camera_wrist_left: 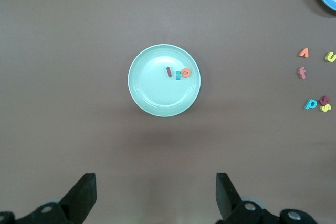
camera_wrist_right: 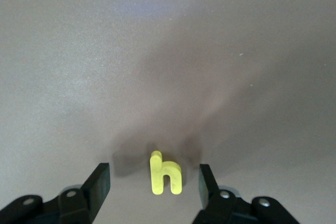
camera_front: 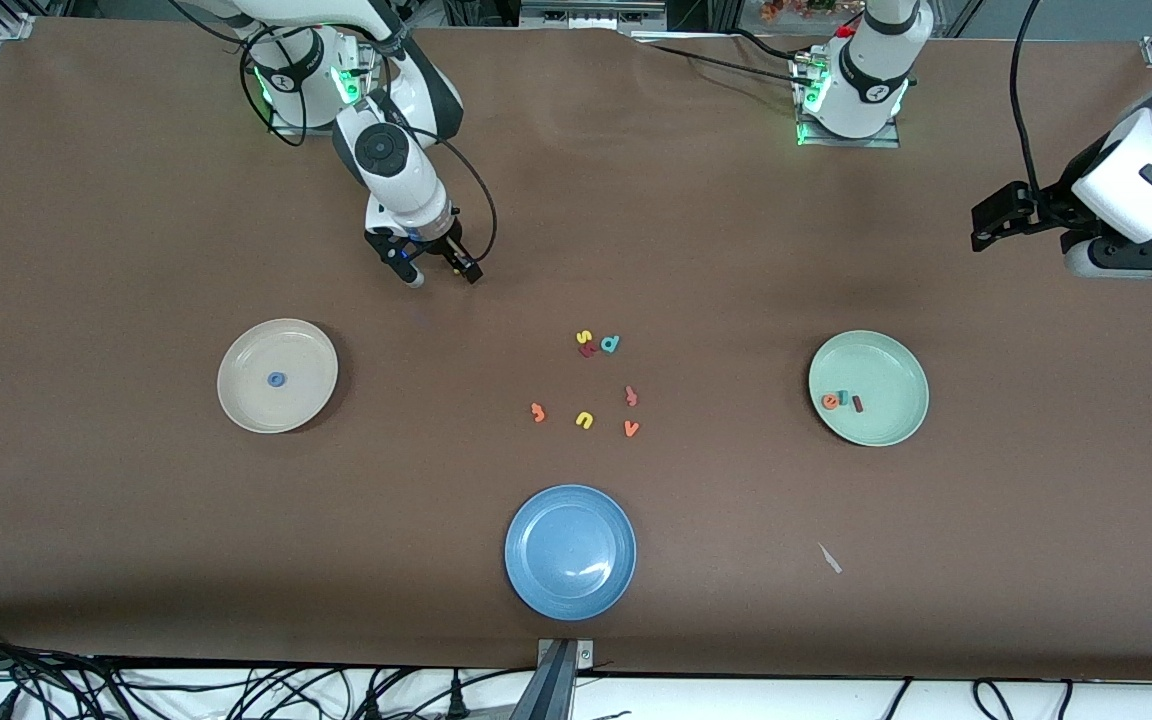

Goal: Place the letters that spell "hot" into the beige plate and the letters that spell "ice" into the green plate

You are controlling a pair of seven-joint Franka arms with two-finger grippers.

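1. Take the front view as a dial centred on the loose letters mid-table, with twelve toward our bases.
2. My right gripper (camera_front: pixel 433 272) is at about ten o'clock, low over the bare table (camera_front: pixel 136 560). Its fingers stand apart on either side of the yellow h (camera_wrist_right: pixel 166 174). The h lies flat between them, with a gap on each side, so nothing is gripped.
3. My left gripper (camera_front: pixel 996 225) waits at about two o'clock, up in the air at the left arm's end, with its jaws spread wide and empty.
4. The beige plate (camera_front: pixel 236 400) sits at nine o'clock and holds the blue o (camera_front: pixel 277 379) near its middle.
5. The green plate (camera_front: pixel 896 425) sits at three o'clock. The orange e (camera_front: pixel 829 401), teal c (camera_front: pixel 842 397) and dark red i (camera_front: pixel 857 403) lie in it, side by side.
6. The orange t (camera_front: pixel 537 411) lies on the table at the nine o'clock edge of the loose group, beside the yellow u (camera_front: pixel 584 420).
7. Also in that group are the pinkish-red hooked letter (camera_front: pixel 631 396) and the orange v (camera_front: pixel 631 428). The teal d (camera_front: pixel 611 344) is at twelve.
8. The blue plate (camera_front: pixel 546 580) is at six o'clock.
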